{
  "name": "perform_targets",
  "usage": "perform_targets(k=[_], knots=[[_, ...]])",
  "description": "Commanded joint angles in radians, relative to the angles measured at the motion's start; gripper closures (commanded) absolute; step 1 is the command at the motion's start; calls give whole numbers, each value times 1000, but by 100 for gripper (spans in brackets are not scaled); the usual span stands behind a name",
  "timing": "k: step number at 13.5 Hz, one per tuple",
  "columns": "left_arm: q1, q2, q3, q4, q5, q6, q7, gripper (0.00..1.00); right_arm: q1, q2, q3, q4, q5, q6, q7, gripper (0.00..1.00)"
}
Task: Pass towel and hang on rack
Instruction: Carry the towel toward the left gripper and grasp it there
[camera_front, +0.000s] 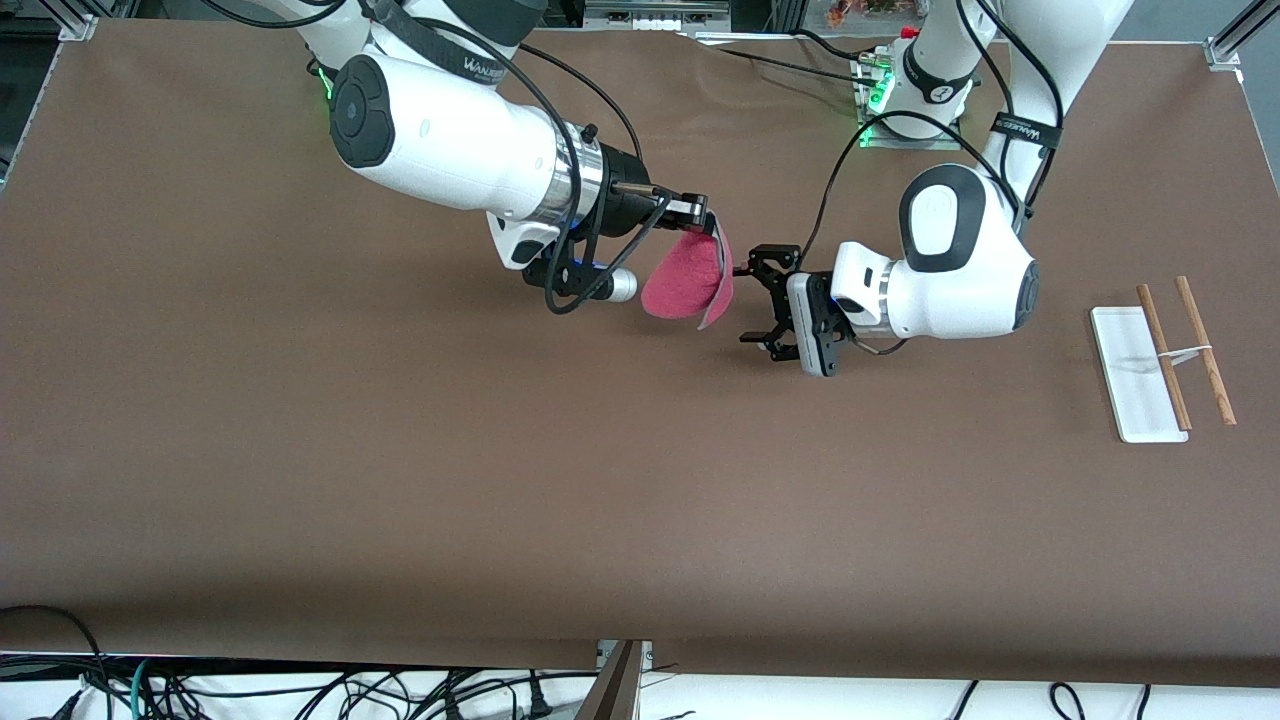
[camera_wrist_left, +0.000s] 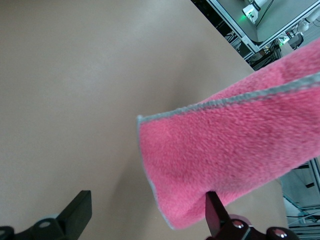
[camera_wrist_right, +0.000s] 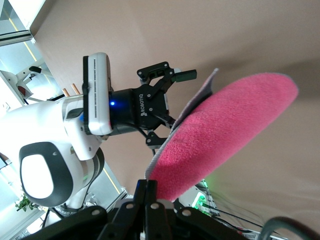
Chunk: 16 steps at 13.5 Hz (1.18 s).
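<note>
The towel hangs folded in the air over the middle of the table, pinkish-red face out, with light edging. My right gripper is shut on its top edge; in the right wrist view the gripper pinches the towel. My left gripper is open and level with the towel, right beside it. In the left wrist view the towel's lower corner lies between the spread fingers, against one finger, while the left gripper holds nothing. The rack stands at the left arm's end of the table.
The brown table is bare around the arms. The left arm's base and cables stand at the table's edge farthest from the front camera. The left gripper also shows in the right wrist view.
</note>
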Motion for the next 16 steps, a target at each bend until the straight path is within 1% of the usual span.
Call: perform_targets(k=[1,3,7,8,9,10,12,13,14,15,16], knots=[[-6,3,-19,-54,-115,45,128,0,6,0,-2,10,8,6,15,100],[-20,11,-21,-66,-139,59,164,0,6,0,-2,10,8,7,15,100],[-25,11,-31,-65,-139,68,167,0,6,0,-4,9,7,12,17,100],[-26,11,-32,-65,-143,67,167,3,6,0,-4,9,7,12,17,100],[-25,9,-32,-66,-154,67,167,8,6,0,-4,9,7,12,17,100],[-25,9,-32,-65,-154,67,167,17,6,0,-4,10,7,12,17,100],[-25,6,-32,-66,-154,67,167,53,6,0,-4,10,7,12,17,100],[-25,5,-32,-66,-154,65,168,73,6,0,-4,10,7,14,17,100],[-25,3,-32,-66,-154,65,172,91,6,0,-4,10,7,14,17,100],[-25,3,-32,-66,-154,65,176,98,6,0,-4,10,7,18,17,100],[-23,2,-32,-65,-154,65,187,100,8,0,-4,10,7,20,17,100]])
